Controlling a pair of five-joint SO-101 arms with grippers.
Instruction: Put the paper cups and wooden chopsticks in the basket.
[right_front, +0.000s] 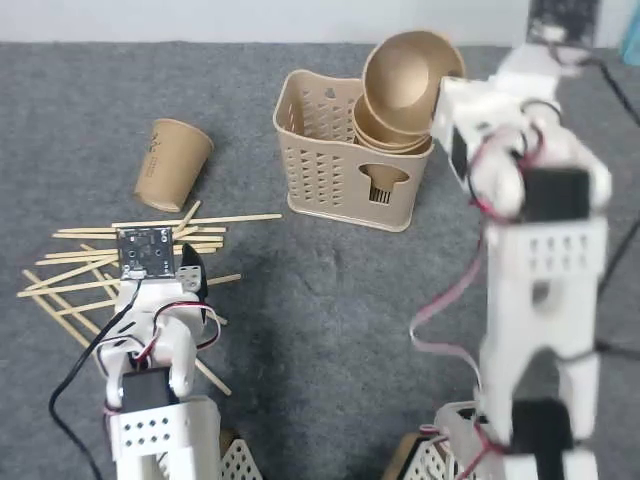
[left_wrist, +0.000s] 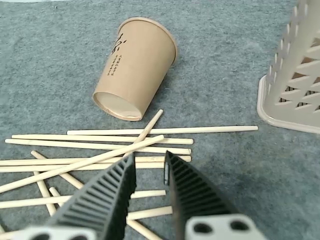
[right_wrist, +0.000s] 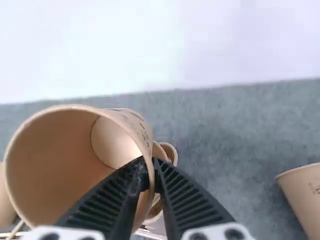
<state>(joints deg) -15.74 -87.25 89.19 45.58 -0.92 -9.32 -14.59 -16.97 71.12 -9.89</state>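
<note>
Clamps paper cup (right_front: 410, 70) rim in right gripper (right_wrist: 150, 167) over basket (right_front: 330, 160), probably due release; hovers narrowly parted left gripper (left_wrist: 149, 162) above wooden chopsticks (left_wrist: 165, 130).

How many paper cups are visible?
5: two cups on the carpet, held cup in the right end effector above the basket, two nested cups inside; more may hide beneath.

Grey carpeted table (right_front: 330, 300). Beige slotted plastic basket (right_front: 345, 160) at back centre. Stack of brown paper cups (right_front: 385, 135) in its right end. Tilted brown paper cup (right_front: 410, 75) over the stack, wall pinched by right gripper (right_wrist: 150, 165). Well left of basket: brown paper cup on its side (right_front: 172, 163), base frontward. Before it, scattered wooden chopsticks (left_wrist: 165, 130), crossing. Left gripper (left_wrist: 149, 165) above them, jaws slightly parted.
</note>
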